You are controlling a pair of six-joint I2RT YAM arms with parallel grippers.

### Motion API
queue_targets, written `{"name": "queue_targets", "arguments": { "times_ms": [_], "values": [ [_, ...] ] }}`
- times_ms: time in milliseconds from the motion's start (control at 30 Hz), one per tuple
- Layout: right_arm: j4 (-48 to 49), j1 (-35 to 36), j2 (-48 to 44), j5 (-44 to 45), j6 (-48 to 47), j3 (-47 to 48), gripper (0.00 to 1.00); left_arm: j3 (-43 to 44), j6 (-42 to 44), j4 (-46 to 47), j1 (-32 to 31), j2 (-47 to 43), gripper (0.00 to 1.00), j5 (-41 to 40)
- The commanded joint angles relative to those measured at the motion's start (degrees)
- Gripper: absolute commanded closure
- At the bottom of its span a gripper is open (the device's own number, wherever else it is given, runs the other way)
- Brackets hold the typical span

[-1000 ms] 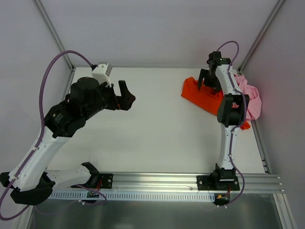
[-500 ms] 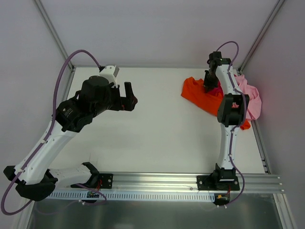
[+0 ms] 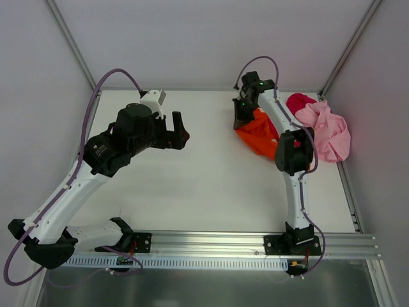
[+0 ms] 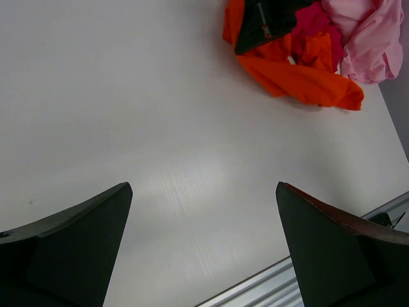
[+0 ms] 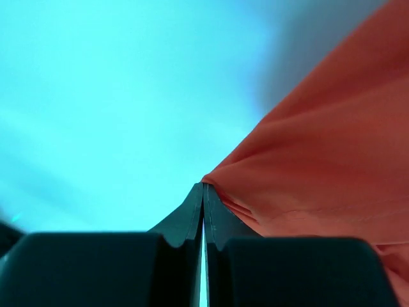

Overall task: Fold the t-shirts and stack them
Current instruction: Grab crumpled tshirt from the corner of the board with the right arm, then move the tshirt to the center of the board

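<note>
- White worktop, closed in by pale walls on three sides, with both arm bases on a rail along its near edge.
- Three t-shirts lie crumpled toward the far right corner, none folded. The orange t-shirt lies nearest the middle. The red t-shirt is bunched at the far edge. The pink t-shirt is heaped against the right edge.
- Right gripper: jaws pressed fully together, with a thin fold of orange cloth pinched at the tips. The grip sits at the left, far end of the orange garment.
- The right wrist view is very close and tinted blue, so whether that fold is hem, sleeve or collar cannot be told.
- Left gripper: jaws spread wide and holding nothing. It hovers over the bare left half of the worktop, well apart from all cloth.
- Key relation: from the pinch point the orange cloth trails rightward and toward the near edge, and its long axis runs on that diagonal. Bare surface lies to the left of the grip, on the side of the idle left gripper.
- Judgement: the right arm is much the nearer and has the shirt. Drawing it leftward would probably pull it free of the red and pink ones.
- Orange cloth appears soft and creased, and slack behind the grip.
</note>
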Motion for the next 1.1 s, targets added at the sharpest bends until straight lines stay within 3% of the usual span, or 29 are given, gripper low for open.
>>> {"name": "queue_targets", "arguments": {
  "times_ms": [0, 267, 467, 500, 533, 600, 633, 833, 967, 1067],
  "values": [
    [-2.2, 6.8, -8.5, -7.9, -1.8, 5.6, 0.99, -1.2, 1.1, 5.3, 0.4, -0.4, 0.01, 2.0],
    [-2.9, 13.7, -13.6, -13.2, -1.3, 4.5, 0.99, -2.4, 1.3, 8.6, 0.5, -0.3, 0.02, 3.3],
    [-3.4, 16.6, -12.1, -13.5, -1.2, 4.8, 0.98, -2.7, 1.4, 9.5, 0.5, -0.4, 0.02, 3.8],
    [-4.2, 16.7, -11.9, -12.9, -1.4, 5.0, 0.82, -2.7, 1.5, 9.5, 0.4, -0.5, 0.02, 4.0],
    [-4.4, 16.8, -12.3, -12.6, -2.5, 4.1, 0.33, -2.9, 1.5, 9.5, 0.5, -0.5, 0.02, 4.0],
    [-3.1, 16.9, -15.1, -8.6, -3.6, 2.1, 0.05, -3.2, 1.4, 9.8, 0.4, -0.5, 0.02, 4.0],
    [-1.8, 16.8, -16.3, -7.2, -4.0, -0.3, 0.0, -3.3, 1.3, 10.0, 0.5, -0.4, 0.02, 4.2],
    [-1.7, 14.2, -21.0, 0.9, -3.0, -2.5, 0.0, -4.6, 1.0, 12.5, 0.4, 2.8, 0.01, 5.7],
    [-6.0, 13.4, -21.1, 18.1, -2.8, -1.9, 0.0, -5.2, 0.2, 14.3, 0.5, 8.8, 0.01, 7.5],
    [-7.2, 11.4, -23.0, 25.8, -1.0, -4.7, 0.01, -4.5, 0.0, 15.2, 0.5, 14.5, 0.01, 7.5]
  ]
}}
